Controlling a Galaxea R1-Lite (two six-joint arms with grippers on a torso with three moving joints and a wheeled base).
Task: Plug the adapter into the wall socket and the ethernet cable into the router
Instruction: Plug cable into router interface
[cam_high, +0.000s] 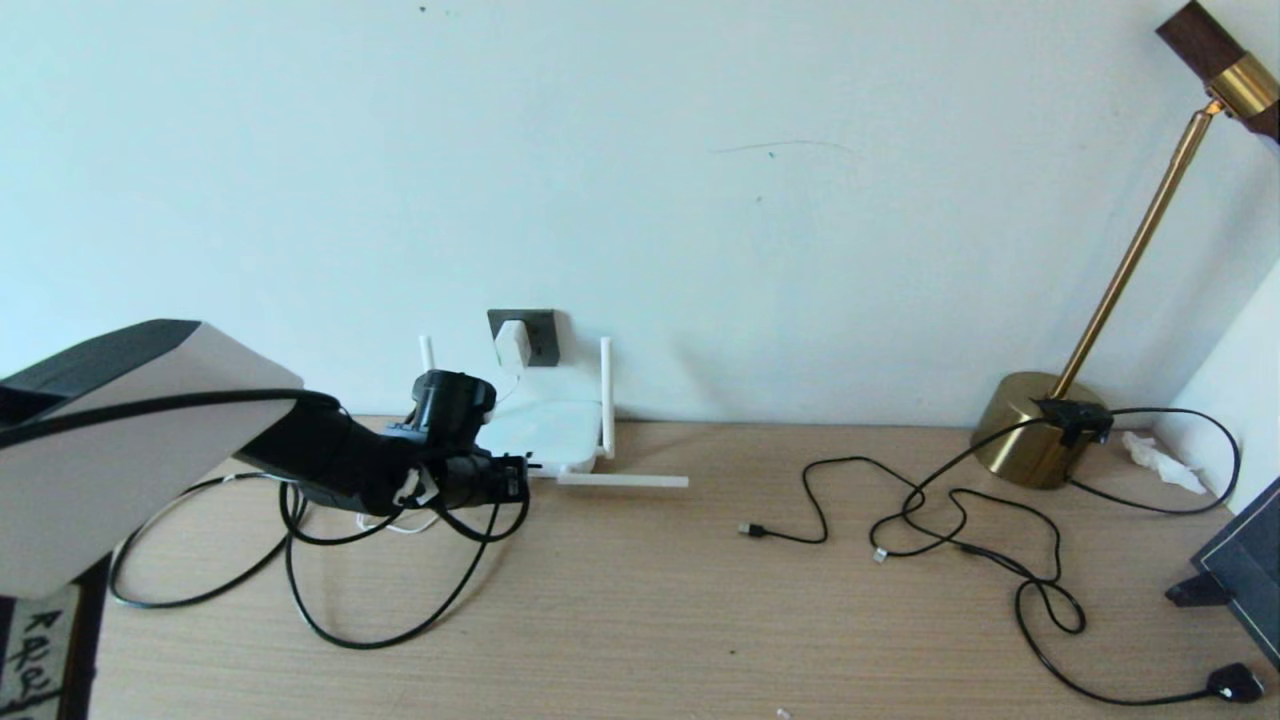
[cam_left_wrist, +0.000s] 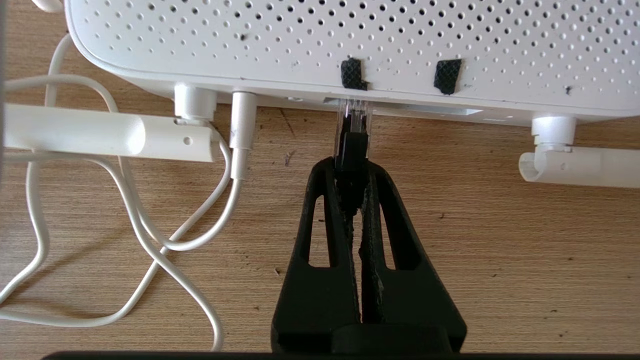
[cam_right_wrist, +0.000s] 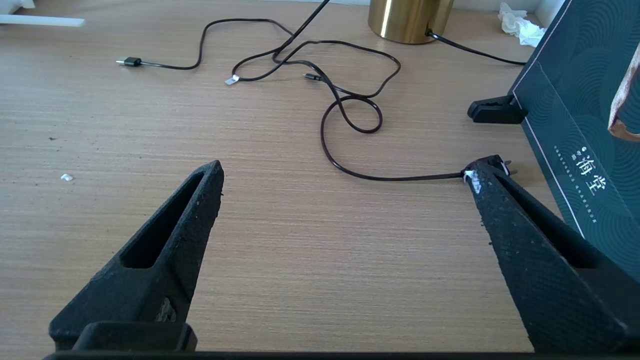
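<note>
The left gripper (cam_left_wrist: 352, 172) pinches the ethernet cable (cam_left_wrist: 351, 145) connector, its clear tip at a front port of the router (cam_left_wrist: 320, 45) (far left on the table (cam_high: 650, 600)). The adapter (cam_high: 512, 343) sits in the wall socket (cam_high: 541, 335). The right gripper (cam_right_wrist: 345, 175) hangs spread wide, empty.

A pale, plain wall (cam_high: 760, 200) rises behind a light wood-grain table (cam_high: 650, 600). At the far right of the table stands a brass lamp (cam_high: 1040, 430) with a slanting stem; a dark box (cam_high: 1240, 570) sits nearby.
</note>
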